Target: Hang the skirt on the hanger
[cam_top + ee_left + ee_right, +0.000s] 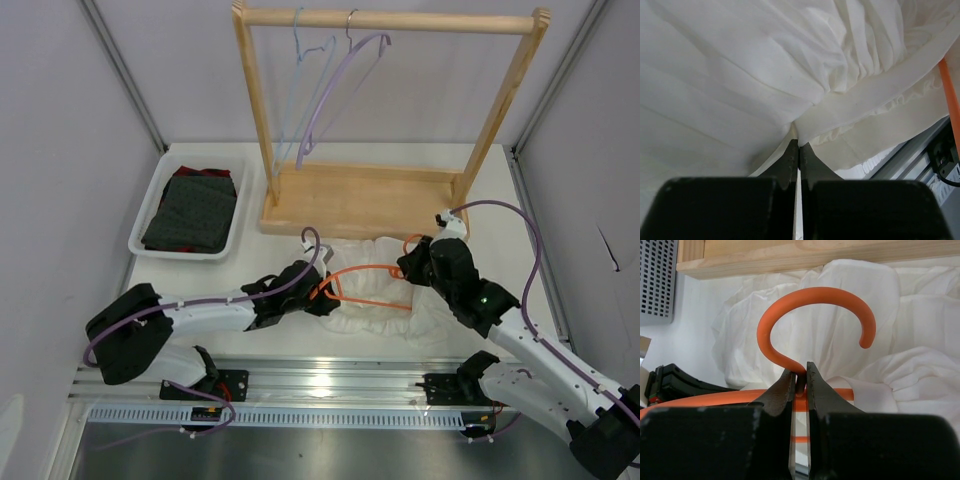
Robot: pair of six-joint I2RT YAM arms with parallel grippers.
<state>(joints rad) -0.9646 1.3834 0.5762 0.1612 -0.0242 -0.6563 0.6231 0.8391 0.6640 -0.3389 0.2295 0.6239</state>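
The white crinkly skirt (375,300) lies crumpled on the table in front of the wooden rack. It fills the left wrist view (740,75) and shows in the right wrist view (840,315). The orange hanger (365,285) lies across the skirt; its hook (810,305) curves up in the right wrist view. My left gripper (322,290) is shut on a fold of the skirt (799,142). My right gripper (408,262) is shut on the hanger's neck just below the hook (800,379).
A wooden rack (360,190) stands at the back with a lilac hanger (340,90) and a pale blue hanger (300,80) on its rail. A white bin (150,215) at the left holds a dark dotted folded garment (192,210). A metal rail (330,380) runs along the near edge.
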